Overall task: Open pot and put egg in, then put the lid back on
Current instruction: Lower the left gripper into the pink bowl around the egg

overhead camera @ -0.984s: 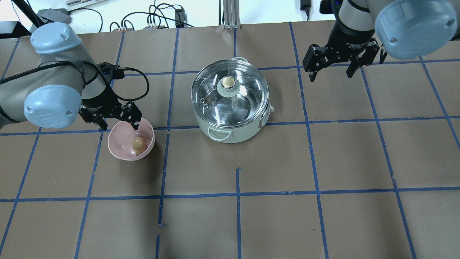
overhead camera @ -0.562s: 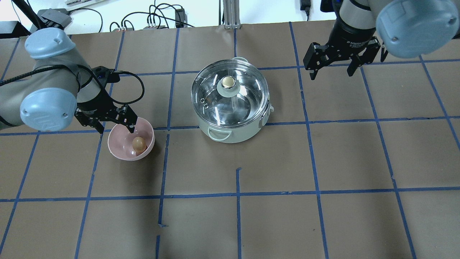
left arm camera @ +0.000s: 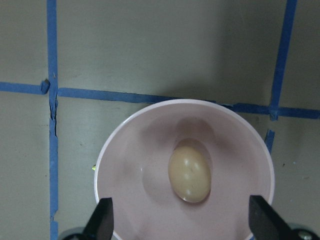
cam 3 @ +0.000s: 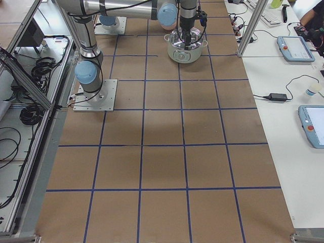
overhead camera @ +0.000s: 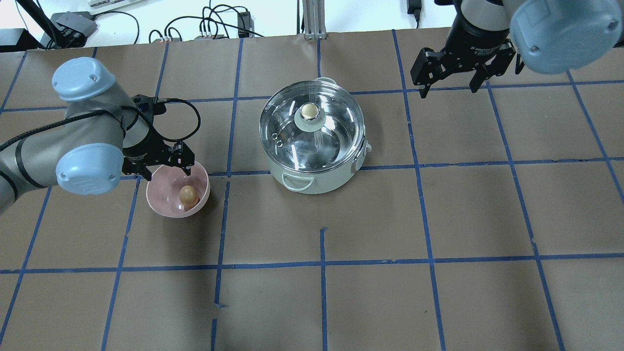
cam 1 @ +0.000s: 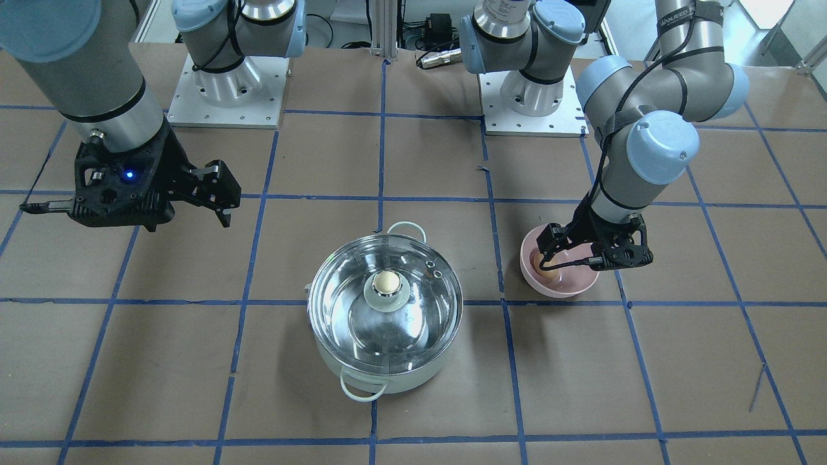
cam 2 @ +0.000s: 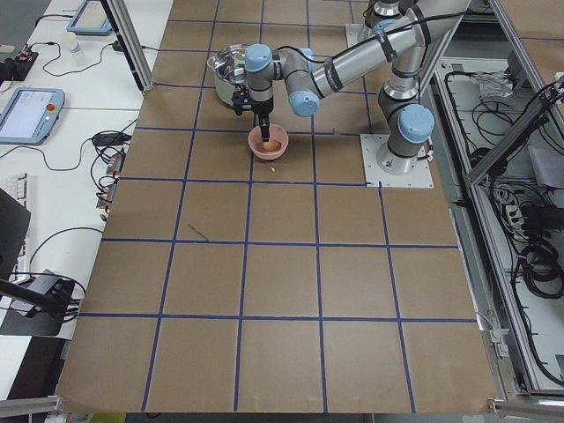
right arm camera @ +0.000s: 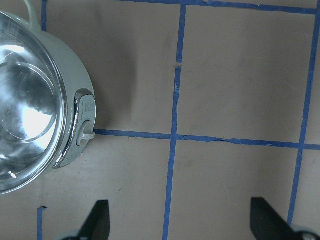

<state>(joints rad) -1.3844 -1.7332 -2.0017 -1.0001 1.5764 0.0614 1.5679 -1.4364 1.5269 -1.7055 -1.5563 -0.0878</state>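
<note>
The pot (overhead camera: 317, 181) stands mid-table with the glass lid (overhead camera: 336, 131) seated on it, beige-capped knob (overhead camera: 309, 112) up; both show in the front view, pot (cam 1: 394, 382) and lid (cam 1: 345, 310). The egg (overhead camera: 188, 195) lies in a pink bowl (overhead camera: 165, 204). My left gripper (overhead camera: 163, 165) is open and empty, just over the bowl's far rim. In its wrist view the egg (left arm camera: 189, 173) lies between the spread fingertips (left arm camera: 102, 220). My right gripper (overhead camera: 448, 73) is open and empty, high and to the right of the pot (right arm camera: 75, 75).
The table is brown paper with a blue tape grid (overhead camera: 321, 263). The arm bases (cam 1: 226, 84) stand at the robot's edge. Cables and boxes (overhead camera: 209, 24) lie beyond the far edge. Nothing else stands on the table near the pot and bowl.
My left gripper has come lower, still open. My right gripper has drifted toward the far edge, away from the pot. Pot, lid and egg have not moved.
</note>
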